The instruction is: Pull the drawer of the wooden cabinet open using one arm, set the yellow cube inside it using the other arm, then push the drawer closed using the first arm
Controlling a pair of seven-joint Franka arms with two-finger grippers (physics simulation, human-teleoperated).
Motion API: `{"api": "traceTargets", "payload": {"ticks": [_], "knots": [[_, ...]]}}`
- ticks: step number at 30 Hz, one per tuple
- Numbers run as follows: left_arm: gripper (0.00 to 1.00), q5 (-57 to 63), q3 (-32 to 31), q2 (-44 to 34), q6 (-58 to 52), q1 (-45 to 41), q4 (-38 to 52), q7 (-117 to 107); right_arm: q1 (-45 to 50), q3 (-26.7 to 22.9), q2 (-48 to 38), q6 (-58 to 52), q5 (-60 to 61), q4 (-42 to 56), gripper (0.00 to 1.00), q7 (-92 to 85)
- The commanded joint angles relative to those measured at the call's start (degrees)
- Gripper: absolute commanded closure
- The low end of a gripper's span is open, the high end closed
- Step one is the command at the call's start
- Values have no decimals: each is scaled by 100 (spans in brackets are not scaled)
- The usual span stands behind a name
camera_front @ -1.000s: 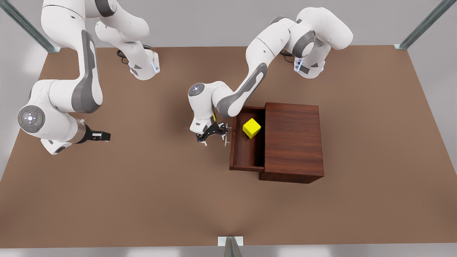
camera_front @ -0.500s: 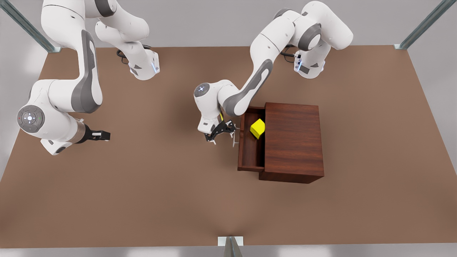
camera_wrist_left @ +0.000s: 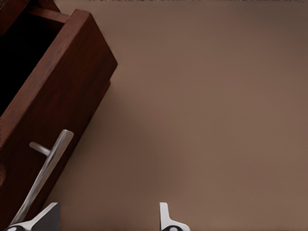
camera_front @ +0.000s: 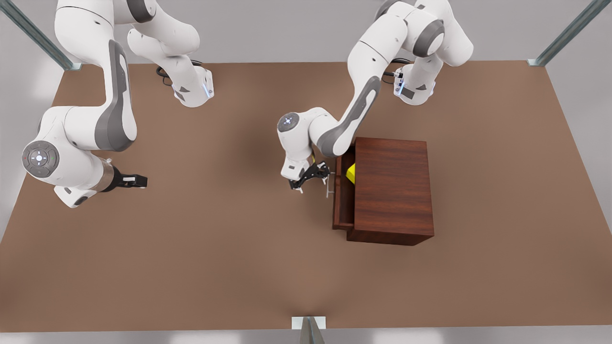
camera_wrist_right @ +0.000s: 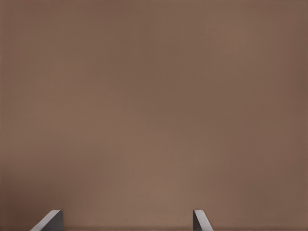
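While a second ago the drawer [camera_front: 343, 200] stood well out with the yellow cube [camera_front: 351, 173] in plain sight, it is now nearly shut, the cube a bright sliver under the edge of the wooden cabinet [camera_front: 392, 188]. The left claw [camera_front: 315, 180], fingers spread, has followed the dark reddish-brown front in, one fingertip touching the silver handle [camera_wrist_left: 45, 171]. The right claw [camera_front: 136, 181] waits released over bare bench [camera_front: 215, 267].
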Motion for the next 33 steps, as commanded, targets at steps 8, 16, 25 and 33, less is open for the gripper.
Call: {"api": "traceTargets", "payload": {"ticks": [8, 16, 25, 33], "knots": [[0, 4, 14, -238, 162, 22, -343, 431, -8, 0, -6, -5, -5, 3, 0, -80], [0, 4, 111, -388, 170, 49, -598, 448, 1, 0, -6, -5, 4, 3, 0, -80], [0, 4, 181, -432, 82, 49, -677, 457, 1, 0, -6, -5, 4, -6, 0, -71], [0, 4, 243, -449, -5, 49, -703, 448, 1, 0, -6, -5, 4, -6, 0, -71]]}}
